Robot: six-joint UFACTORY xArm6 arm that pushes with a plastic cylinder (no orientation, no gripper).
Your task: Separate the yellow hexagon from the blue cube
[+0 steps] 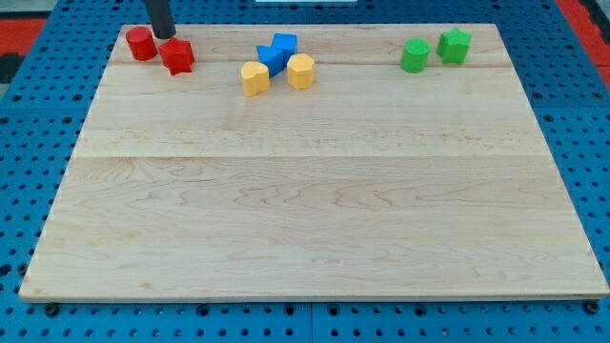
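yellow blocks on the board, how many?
2. One yellow block left of the blue blocks, the other yellow block to their right. None appear hidden.

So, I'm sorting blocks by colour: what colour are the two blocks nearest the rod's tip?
Both are red: the red cylinder and red block flank my tip, seen in the camera view.

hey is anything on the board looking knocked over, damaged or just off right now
Nothing stands out. All blocks sit flat near the view's top edge: two red blocks at the left, two yellow blocks flanking two blue blocks, and two green blocks at the right. My tip sits between the red pair.
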